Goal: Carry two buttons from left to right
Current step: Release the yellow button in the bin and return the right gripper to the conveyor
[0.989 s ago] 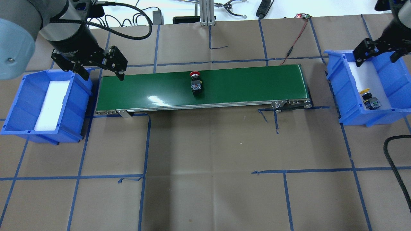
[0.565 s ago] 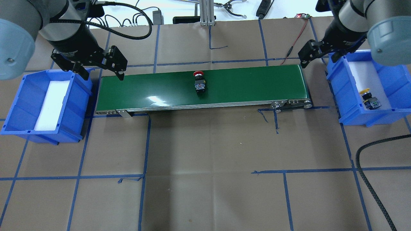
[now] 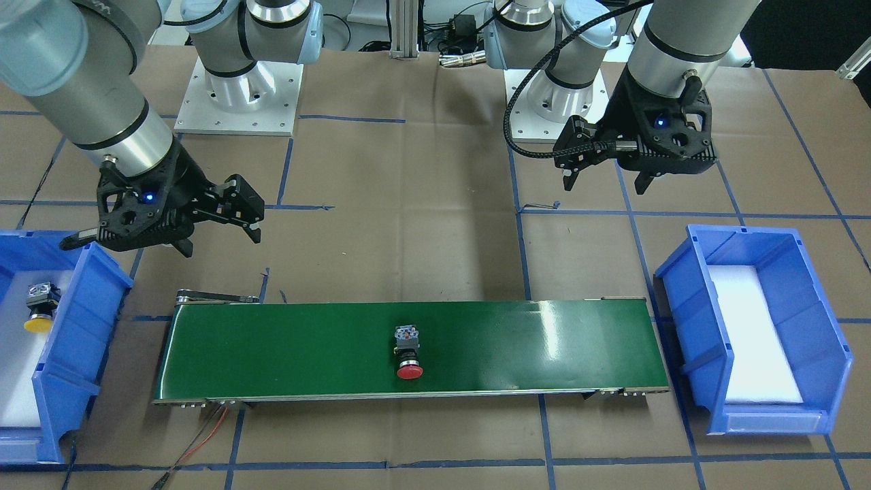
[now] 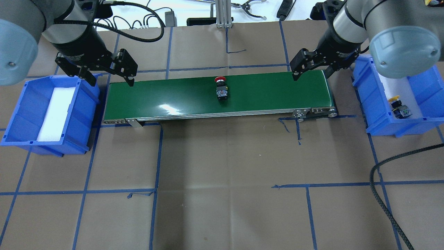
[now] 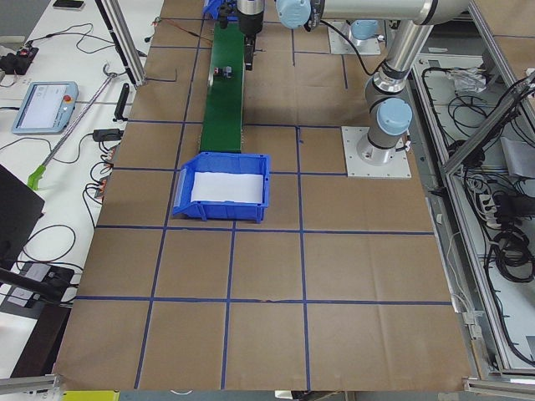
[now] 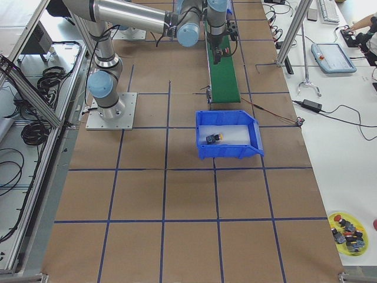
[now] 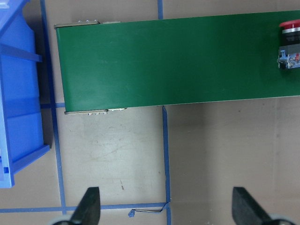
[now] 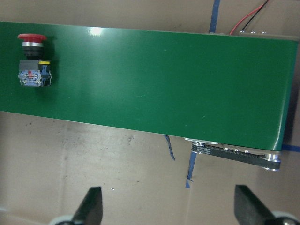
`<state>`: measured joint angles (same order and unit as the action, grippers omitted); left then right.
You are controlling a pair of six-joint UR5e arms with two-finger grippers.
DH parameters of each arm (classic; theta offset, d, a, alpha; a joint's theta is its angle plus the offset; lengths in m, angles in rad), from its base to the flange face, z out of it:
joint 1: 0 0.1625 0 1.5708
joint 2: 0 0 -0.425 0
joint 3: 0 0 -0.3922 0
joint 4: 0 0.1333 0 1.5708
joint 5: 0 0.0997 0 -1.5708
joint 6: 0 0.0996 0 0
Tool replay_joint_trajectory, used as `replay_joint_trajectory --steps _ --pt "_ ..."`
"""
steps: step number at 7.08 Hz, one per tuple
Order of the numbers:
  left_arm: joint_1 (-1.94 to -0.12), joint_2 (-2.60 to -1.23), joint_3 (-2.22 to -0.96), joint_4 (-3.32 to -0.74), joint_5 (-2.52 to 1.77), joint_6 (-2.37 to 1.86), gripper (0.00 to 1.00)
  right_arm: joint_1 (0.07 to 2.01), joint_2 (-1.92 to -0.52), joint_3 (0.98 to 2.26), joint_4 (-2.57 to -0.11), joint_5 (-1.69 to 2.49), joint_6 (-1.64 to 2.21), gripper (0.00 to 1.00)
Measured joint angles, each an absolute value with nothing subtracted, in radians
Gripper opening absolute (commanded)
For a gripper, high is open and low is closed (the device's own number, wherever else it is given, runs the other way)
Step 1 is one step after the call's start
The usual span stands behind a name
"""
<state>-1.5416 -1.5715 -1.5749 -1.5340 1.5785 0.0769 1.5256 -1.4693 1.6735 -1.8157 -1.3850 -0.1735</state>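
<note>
The red button lies on its side near the middle of the green conveyor belt, also visible in both wrist views. The yellow button lies on the white foam in the right blue bin. My right gripper hangs open and empty above the belt's right end, well to the right of the red button. My left gripper hangs open and empty over the belt's left end, beside the left blue bin.
The left bin holds only a white foam pad. A red wire runs off the belt's far right corner. A black hose loops over the table at the front right. An aluminium post and cables stand at the back edge.
My right gripper has swung left from over the right bin to above the belt's right end. The red button has travelled a little to the right on the belt. My left gripper stayed put.
</note>
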Motion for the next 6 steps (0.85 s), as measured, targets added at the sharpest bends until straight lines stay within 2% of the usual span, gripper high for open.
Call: replay_joint_trajectory --steps 6 --pt "-1.541 -1.572 -1.573 -1.533 1.577 0.076 1.00 1.543 -1.436 1.671 -1.731 -1.388 -0.158 1.00"
